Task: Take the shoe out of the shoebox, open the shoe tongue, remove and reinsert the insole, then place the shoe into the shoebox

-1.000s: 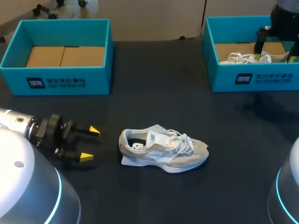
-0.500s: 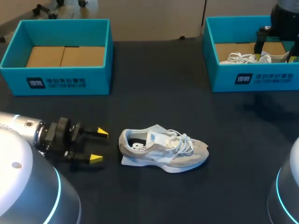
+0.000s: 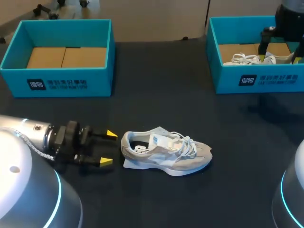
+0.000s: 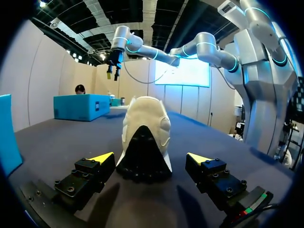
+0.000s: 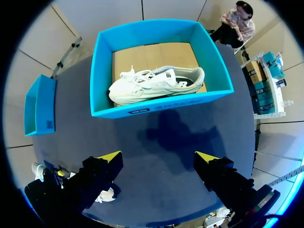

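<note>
Two left fingers (image 3: 110,134) spread behind shoe (image 3: 164,152), right arm (image 3: 287,19) high in front of shoebox (image 3: 266,78)

The dark table (image 3: 156,76) has a flat, matte top. A teal box (image 3: 228,80) stands at its far right corner, open-topped, with a brown cardboard floor. A white laced shoe (image 5: 156,85) lies inside it.

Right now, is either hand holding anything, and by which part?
Nothing is held. The left hand is open, just short of the shoe; the right hand is open above the table in front of the shoebox.
</note>
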Controlling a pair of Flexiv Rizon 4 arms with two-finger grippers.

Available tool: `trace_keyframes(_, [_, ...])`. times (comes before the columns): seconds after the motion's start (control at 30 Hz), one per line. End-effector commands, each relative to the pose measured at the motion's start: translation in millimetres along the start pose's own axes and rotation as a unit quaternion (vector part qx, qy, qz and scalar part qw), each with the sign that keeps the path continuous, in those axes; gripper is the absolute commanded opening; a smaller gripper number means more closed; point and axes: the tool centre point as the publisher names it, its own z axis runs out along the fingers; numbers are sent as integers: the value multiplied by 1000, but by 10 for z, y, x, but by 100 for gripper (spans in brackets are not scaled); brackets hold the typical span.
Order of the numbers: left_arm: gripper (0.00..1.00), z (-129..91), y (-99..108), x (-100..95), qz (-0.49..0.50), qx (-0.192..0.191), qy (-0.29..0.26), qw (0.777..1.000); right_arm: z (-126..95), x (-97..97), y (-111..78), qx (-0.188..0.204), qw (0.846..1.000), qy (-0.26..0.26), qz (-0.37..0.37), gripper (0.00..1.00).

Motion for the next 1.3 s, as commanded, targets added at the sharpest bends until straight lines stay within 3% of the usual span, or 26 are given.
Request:
trace_keyframes(0.03, [100,76,0,-37,2,-2,0,1000,4,-2,-5,-1,1000,0,0,100])
trace_keyframes(1.3, [100,556,-23,-113,-10,-10,-4,1000,4,-2,-5,-1,1000,0,0,100])
